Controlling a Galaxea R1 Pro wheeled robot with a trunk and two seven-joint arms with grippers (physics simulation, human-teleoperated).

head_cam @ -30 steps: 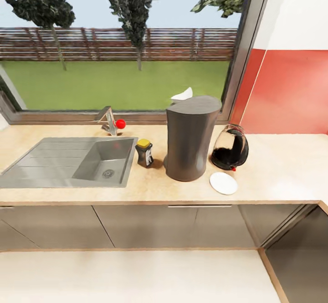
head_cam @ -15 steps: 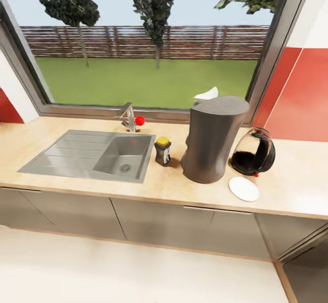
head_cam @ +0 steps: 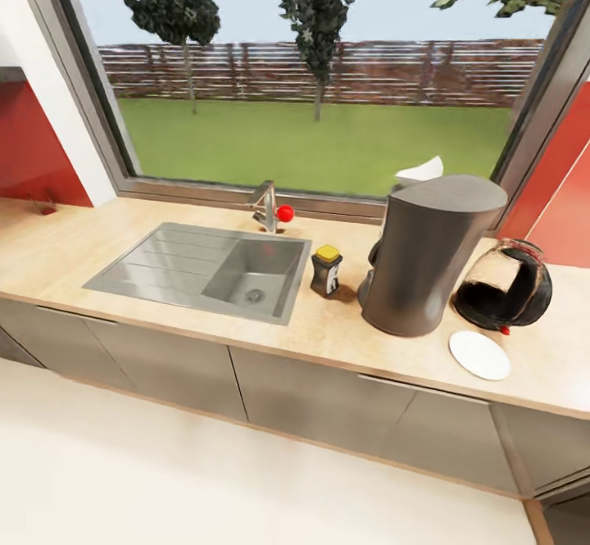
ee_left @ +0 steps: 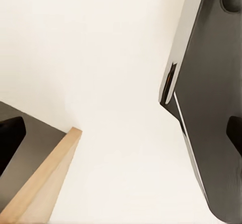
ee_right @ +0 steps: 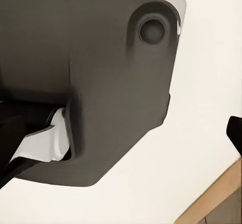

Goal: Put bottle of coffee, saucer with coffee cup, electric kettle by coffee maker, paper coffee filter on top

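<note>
The dark grey coffee maker [head_cam: 430,254] stands on the beige kitchen countertop [head_cam: 328,333], with a white paper coffee filter [head_cam: 419,172] showing at its top rear edge. The bottle of coffee [head_cam: 326,270], brown with a yellow lid, stands just left of it. To its right sits the glass electric kettle [head_cam: 504,284], and the white saucer [head_cam: 479,355] lies bare in front of the kettle. The coffee cup is out of view. My left gripper [ee_left: 121,135] and right gripper [ee_right: 123,138] hang open over pale floor beside the robot's dark base, with nothing between their fingers.
A steel sink [head_cam: 205,269] with a faucet [head_cam: 266,205] and red knob [head_cam: 285,214] is set into the counter left of the bottle. A large window runs behind. Grey cabinet fronts [head_cam: 311,401] drop to pale floor [head_cam: 205,479]. Red wall panels flank the window.
The whole head view has shifted: the counter things now sit further right and a red wall appears at the left. That is camera motion; the things themselves have not moved.
</note>
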